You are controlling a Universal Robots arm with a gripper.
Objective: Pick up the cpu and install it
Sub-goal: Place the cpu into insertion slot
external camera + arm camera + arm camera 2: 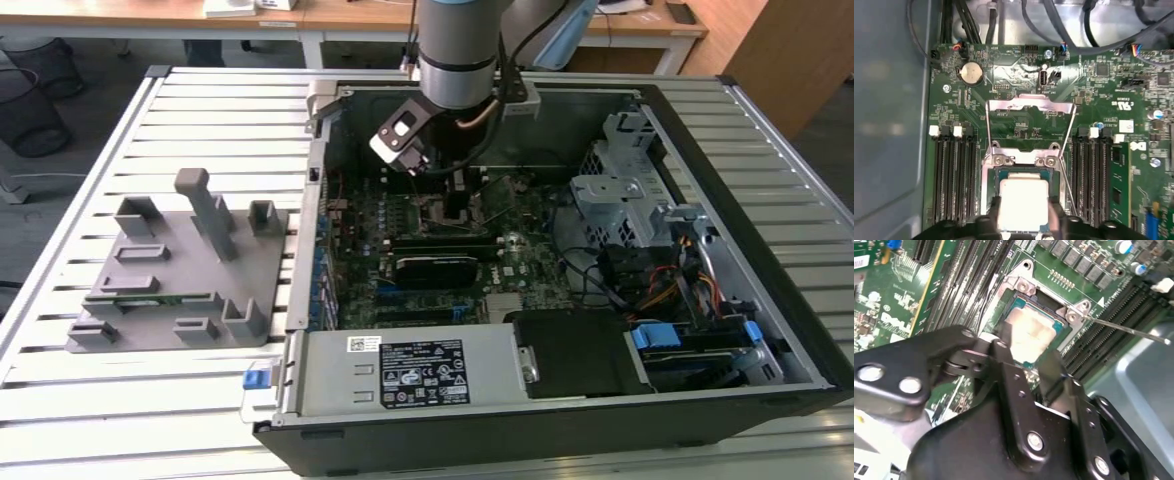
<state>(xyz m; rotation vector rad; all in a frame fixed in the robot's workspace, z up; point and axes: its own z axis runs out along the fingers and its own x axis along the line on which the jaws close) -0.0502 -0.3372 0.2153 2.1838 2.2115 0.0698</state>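
— Where do we find the arm?

— In the exterior view we see it come straight down into the open black metal computer case (534,440), which lies on the white slatted table (120,400). Its black two-fingered gripper (461,200) hangs low over the middle of the green motherboard (534,240).

— And the chip?

— In the second wrist view we find the small flat square cpu (1031,330), with its pale silver-grey metal top. It lies level inside the square metal-framed socket (1026,287) of the board. The first wrist view shows us the same cpu (1023,197) within that frame.

— How does the pincer stand?

— Wide open. The black fingers (1051,371) sit at two opposite edges of the cpu, one on each side, and we judge them not yet closed on it. We cannot tell whether the chip rests fully on the socket floor.

— What else do we see nearby?

— The silver metal load plate (1029,103) is swung open, away from the chip, and a thin wire lever (1124,330) sticks out beside the socket. Long black memory slots (951,175) run along both sides of the socket. A round silver coin battery (970,74) sits on the board beyond the plate. A grey plastic fixture (174,270) stands on the table beside the case, at the exterior view's left.
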